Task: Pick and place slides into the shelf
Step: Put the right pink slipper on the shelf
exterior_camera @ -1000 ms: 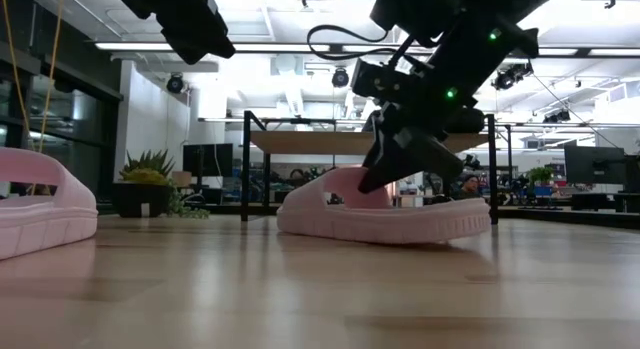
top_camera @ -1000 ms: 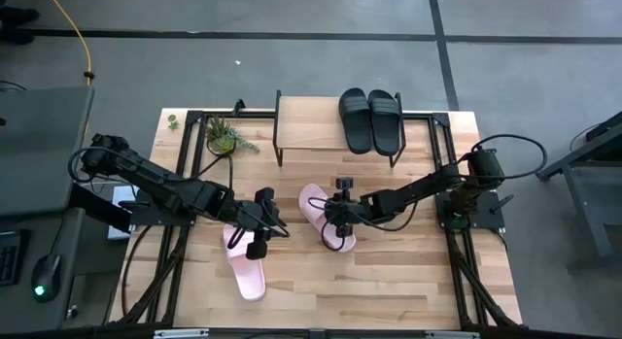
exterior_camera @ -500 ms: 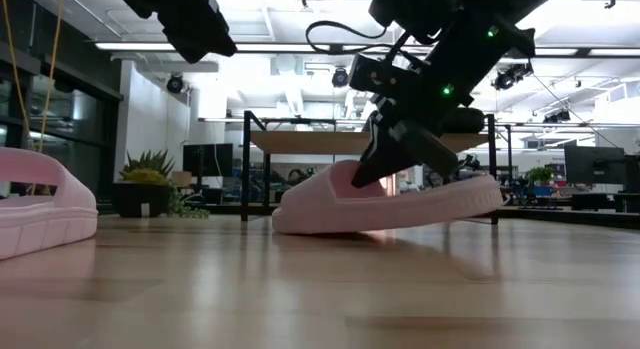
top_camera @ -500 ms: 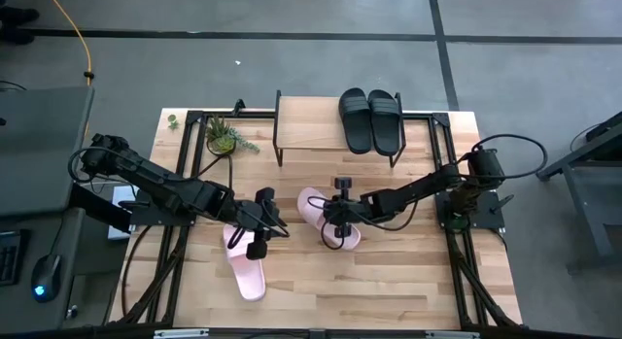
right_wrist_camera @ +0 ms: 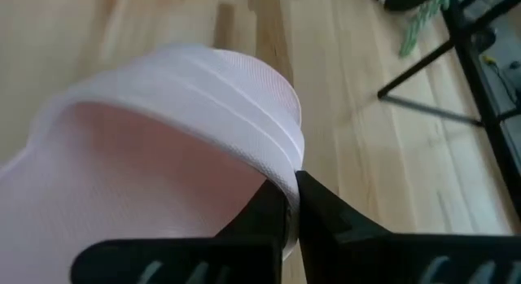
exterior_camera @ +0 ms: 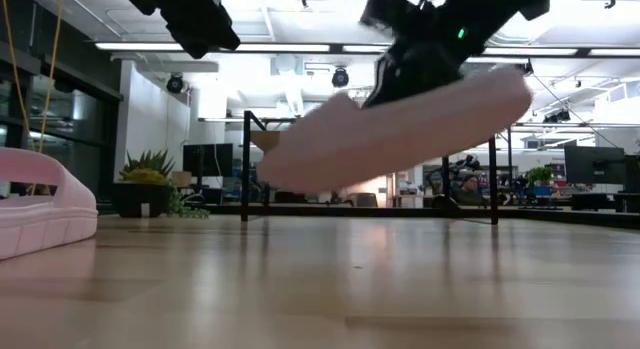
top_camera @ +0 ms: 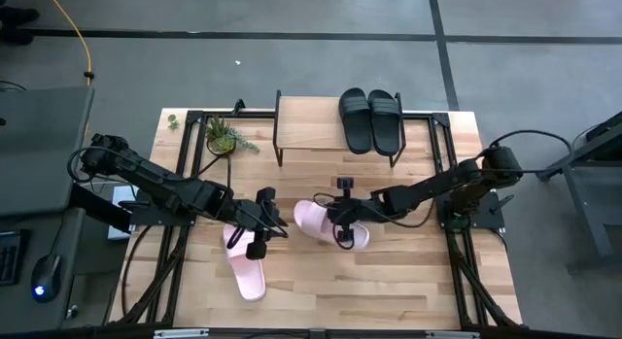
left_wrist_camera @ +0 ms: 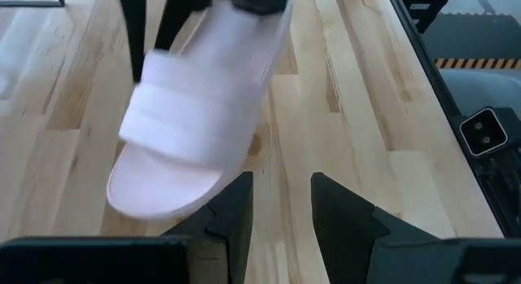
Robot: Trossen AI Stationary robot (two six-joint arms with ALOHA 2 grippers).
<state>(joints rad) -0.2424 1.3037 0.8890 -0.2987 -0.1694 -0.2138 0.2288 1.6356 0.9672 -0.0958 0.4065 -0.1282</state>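
Holding the lifted pink slide by its strap in our right tool, we see the shelf lying farther back, slide crosswise.

Right end effector clamped shut mid-table, arm outstretched; left end effector hovers parted nearby.

No legible text, labels, brands or numbers were seen on anything, in any of the four views
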